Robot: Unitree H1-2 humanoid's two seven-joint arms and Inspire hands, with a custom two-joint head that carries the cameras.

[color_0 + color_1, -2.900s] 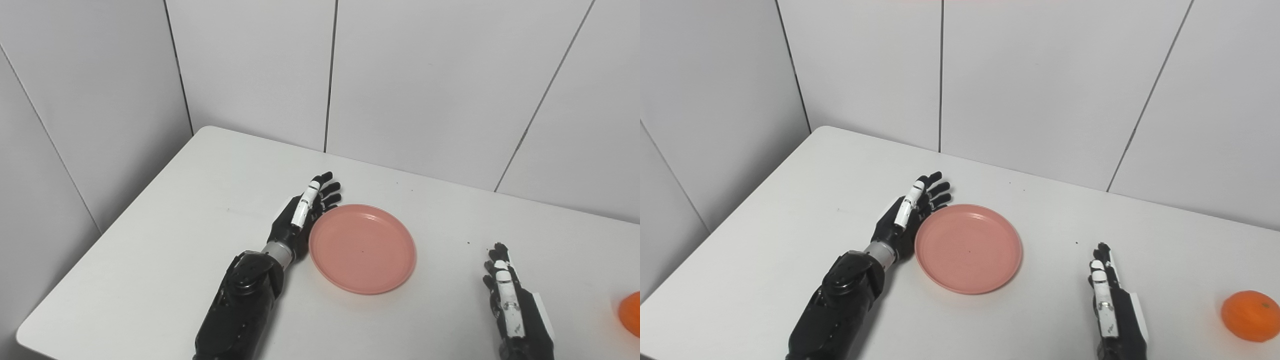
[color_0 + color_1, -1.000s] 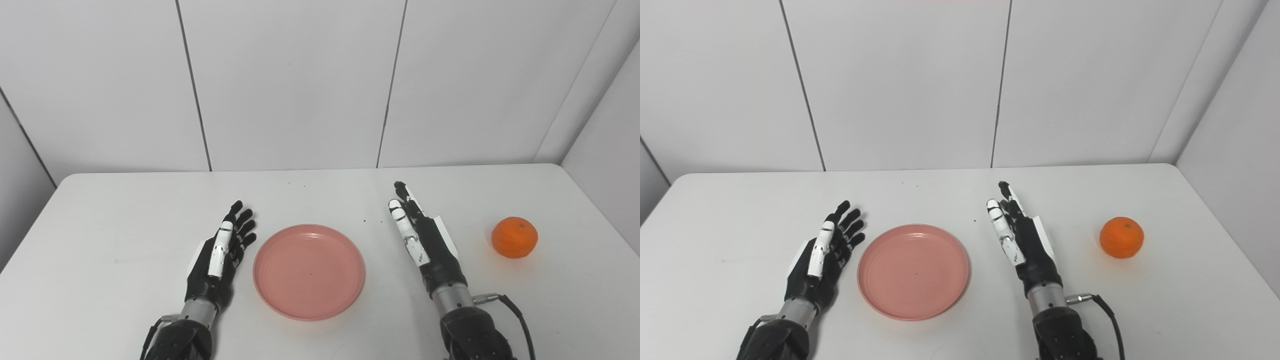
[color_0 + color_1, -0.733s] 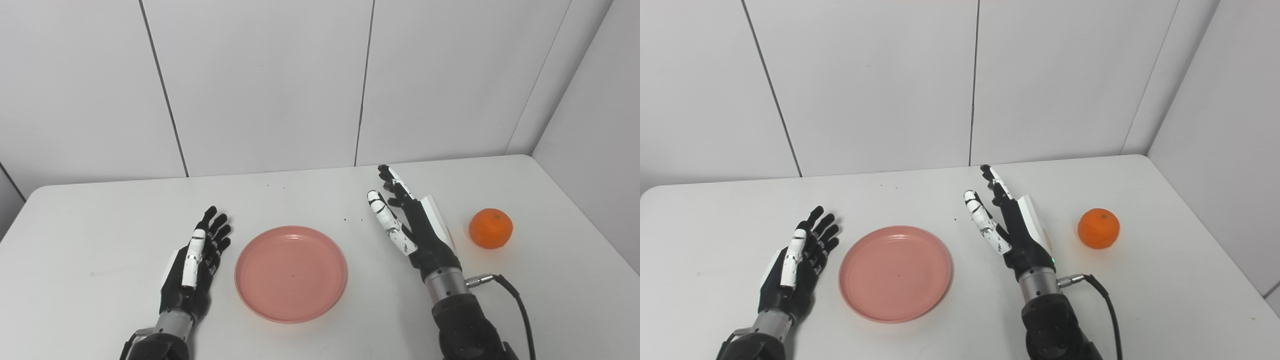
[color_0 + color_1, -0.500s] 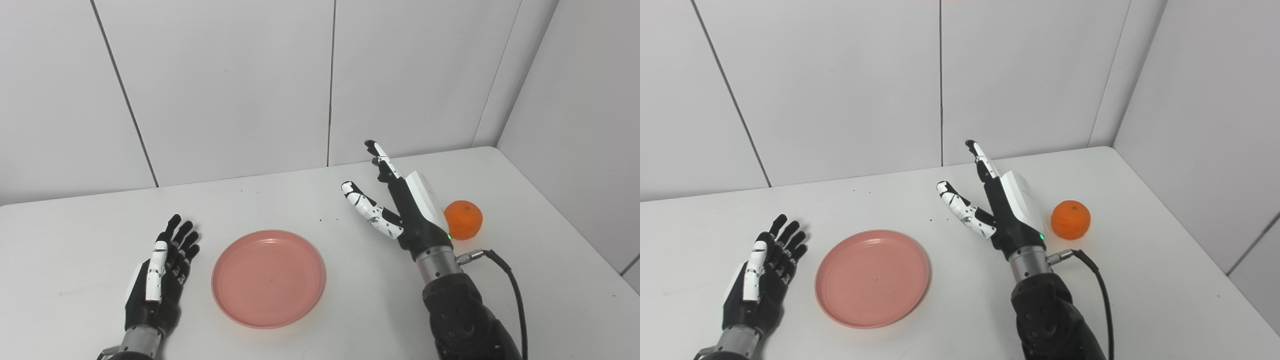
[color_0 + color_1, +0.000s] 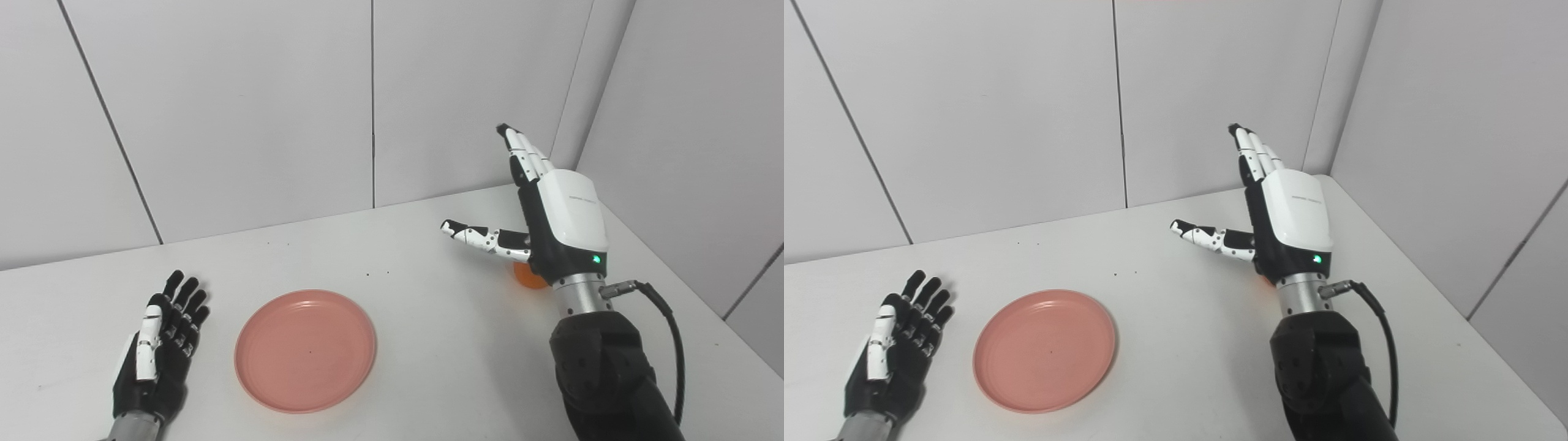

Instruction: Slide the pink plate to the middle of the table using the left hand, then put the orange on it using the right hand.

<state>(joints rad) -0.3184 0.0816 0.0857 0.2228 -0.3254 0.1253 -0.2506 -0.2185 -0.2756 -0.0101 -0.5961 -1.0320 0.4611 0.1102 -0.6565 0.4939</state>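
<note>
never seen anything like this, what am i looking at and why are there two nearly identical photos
It is a humanoid robot at a white table, seen through two cameras side by side on its head, hence two similar pictures. The black-and-white things are its own hands. The left hand rests open beside a pink plate, not touching it. The right hand is raised, open and holding nothing. An orange lies behind it, mostly hidden in both views. The plate is empty.

Twin head cameras, looking down, sharing table (image 5: 429, 343), perhaps offset sideways
</note>
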